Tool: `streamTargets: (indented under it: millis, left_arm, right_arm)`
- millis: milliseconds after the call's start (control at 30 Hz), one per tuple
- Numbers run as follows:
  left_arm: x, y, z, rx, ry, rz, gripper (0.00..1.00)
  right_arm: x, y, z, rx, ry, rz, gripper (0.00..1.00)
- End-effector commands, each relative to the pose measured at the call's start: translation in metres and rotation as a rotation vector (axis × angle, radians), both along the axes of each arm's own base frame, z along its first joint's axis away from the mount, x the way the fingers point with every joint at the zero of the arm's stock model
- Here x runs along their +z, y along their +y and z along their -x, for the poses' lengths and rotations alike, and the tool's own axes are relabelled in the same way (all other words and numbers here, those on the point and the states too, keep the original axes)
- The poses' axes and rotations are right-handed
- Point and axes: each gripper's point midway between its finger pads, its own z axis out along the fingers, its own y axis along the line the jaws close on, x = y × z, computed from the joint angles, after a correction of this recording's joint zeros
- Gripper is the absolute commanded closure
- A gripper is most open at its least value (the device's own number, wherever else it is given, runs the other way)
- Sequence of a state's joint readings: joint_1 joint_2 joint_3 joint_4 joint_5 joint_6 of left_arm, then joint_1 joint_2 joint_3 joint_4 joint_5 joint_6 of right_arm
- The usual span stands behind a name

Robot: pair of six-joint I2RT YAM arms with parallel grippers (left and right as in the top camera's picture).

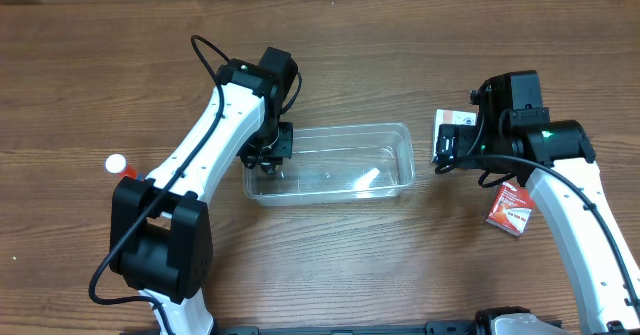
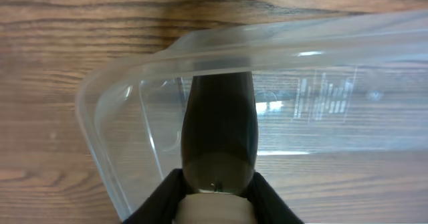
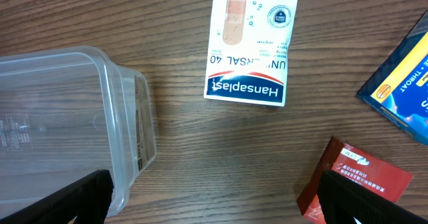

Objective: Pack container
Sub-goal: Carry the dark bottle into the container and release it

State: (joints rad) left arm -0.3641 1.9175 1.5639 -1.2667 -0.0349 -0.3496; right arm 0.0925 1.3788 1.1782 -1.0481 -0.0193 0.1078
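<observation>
The clear plastic container (image 1: 345, 165) lies at the table's middle; it also shows in the left wrist view (image 2: 134, 97) and the right wrist view (image 3: 60, 110). My left gripper (image 1: 267, 157) is over its left end, shut on a dark bottle (image 2: 221, 127) whose far end reaches inside the tub, seen through the wall. My right gripper (image 1: 447, 153) is open and empty just right of the container, its fingers (image 3: 221, 200) spread above bare wood. A white Hansaplast box (image 3: 251, 47) lies beyond it, and also shows in the overhead view (image 1: 452, 125).
A red box (image 1: 509, 209) lies to the right under my right arm, close to the right finger in the right wrist view (image 3: 354, 177). A blue box (image 3: 404, 83) lies at the right edge. A small red item with a white cap (image 1: 119, 165) sits far left.
</observation>
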Motion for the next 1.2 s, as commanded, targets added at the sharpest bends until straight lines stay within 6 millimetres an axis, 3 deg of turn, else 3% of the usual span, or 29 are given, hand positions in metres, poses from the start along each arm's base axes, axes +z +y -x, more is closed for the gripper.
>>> streamTargets:
  millis: [0,133,667,833,1000,1067,1100,1167]
  left_arm:
    - [0.003,0.004,-0.003,0.023,-0.014,-0.010,0.51]
    - [0.003,0.004,-0.003,0.023,-0.014,-0.010,0.40]
    - [0.003,0.004,-0.001,0.023,-0.006,-0.013,0.39]
    - [0.006,0.008,0.009,0.029,0.032,-0.029,0.27]
    - [0.024,0.008,0.010,0.030,-0.008,-0.012,0.16]
    - [0.038,0.008,0.010,0.031,-0.049,0.003,0.09]
    - [0.046,0.008,0.008,0.031,-0.077,0.014,0.00]
    - [0.066,0.009,0.006,0.031,-0.148,0.029,0.00]
  right_arm:
    - [0.019,0.000,-0.006,0.000,-0.058,-0.006,0.00]
    - [0.018,0.000,-0.006,0.000,-0.058,-0.006,0.00]
    - [0.019,0.000,-0.006,0.000,-0.058,-0.006,0.00]
    - [0.019,0.000,-0.006,0.000,-0.058,-0.006,0.00]
    - [0.019,-0.001,-0.006,0.000,-0.058,-0.005,0.00]
    - [0.019,-0.001,-0.006,0.000,-0.058,-0.005,0.00]
    - [0.019,-0.001,-0.006,0.000,-0.058,-0.005,0.00]
    - [0.019,0.000,-0.006,0.000,-0.059,-0.005,0.00]
